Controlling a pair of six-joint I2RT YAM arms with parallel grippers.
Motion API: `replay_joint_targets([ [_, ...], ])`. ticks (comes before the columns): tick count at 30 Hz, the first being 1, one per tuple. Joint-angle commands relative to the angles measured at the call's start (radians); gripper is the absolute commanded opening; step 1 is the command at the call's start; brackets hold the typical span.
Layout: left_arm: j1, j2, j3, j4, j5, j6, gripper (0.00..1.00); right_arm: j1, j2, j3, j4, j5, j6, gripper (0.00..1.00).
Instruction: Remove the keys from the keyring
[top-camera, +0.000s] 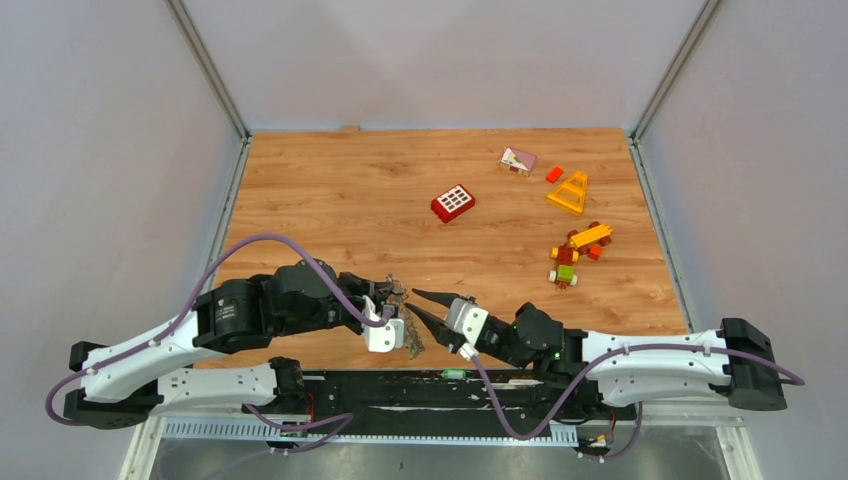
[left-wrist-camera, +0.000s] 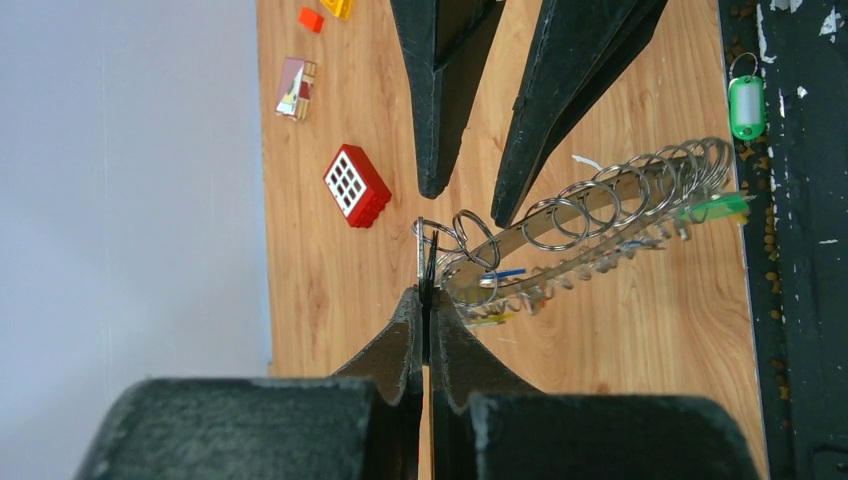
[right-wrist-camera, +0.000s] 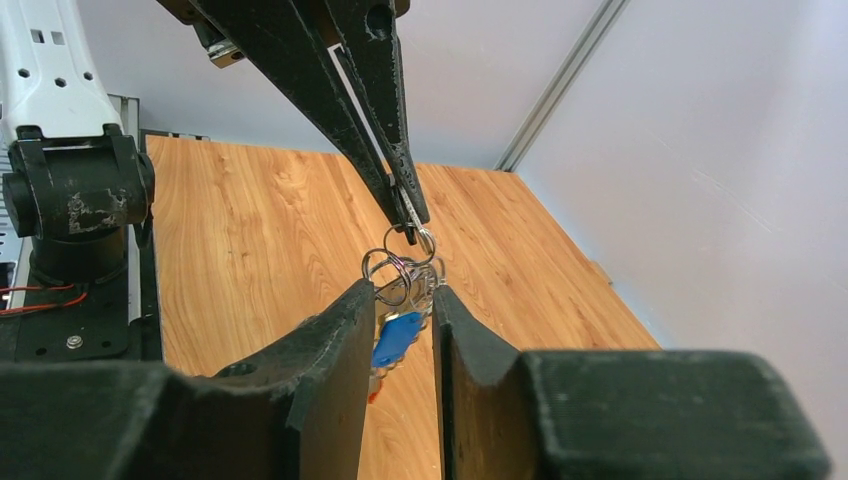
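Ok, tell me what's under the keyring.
Wooden table shows beneath the keyring, which the left gripper holds in the air. The patch right behind the keys is covered by them.

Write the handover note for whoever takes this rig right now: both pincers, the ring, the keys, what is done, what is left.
Left pincer: shut on the edge of the keyring, holding the bundle up off the table.
Right pincer: open, fingertips just short of the hanging keys, nothing clamped.
Keys: a dense fringe hangs all along the ring. One green tag lies alone on the black base strip; whether it came off this ring cannot be told.
Done: ring lifted and presented to the right pincer.
Left: nearly all the keys to come off.
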Motion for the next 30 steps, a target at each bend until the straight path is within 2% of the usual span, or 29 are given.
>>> replay_joint_targets([
  [1, 0.003, -0.019, 0.022, 0.077, 0.017, 0.007, 0.00, -0.012, 0.009, 0.015, 0.061, -0.033, 0.028, 0.27],
  [5, 0.003, -0.021, 0.023, 0.076, 0.018, 0.007, 0.00, -0.019, 0.017, 0.013, 0.074, -0.052, 0.037, 0.23],
  [15, 0.003, -0.021, 0.022, 0.076, 0.021, 0.009, 0.00, -0.035, 0.033, 0.008, 0.084, -0.063, 0.056, 0.23],
  [21, 0.003, -0.022, 0.019, 0.077, 0.015, 0.008, 0.00, -0.043, 0.036, 0.005, 0.086, -0.079, 0.063, 0.16],
  [27, 0.003, -0.022, 0.017, 0.079, -0.001, -0.002, 0.00, -0.050, 0.037, -0.002, 0.085, -0.096, 0.070, 0.00],
  [30, 0.003, -0.023, 0.015, 0.081, -0.015, -0.006, 0.00, -0.052, 0.036, 0.000, 0.079, -0.101, 0.070, 0.00],
])
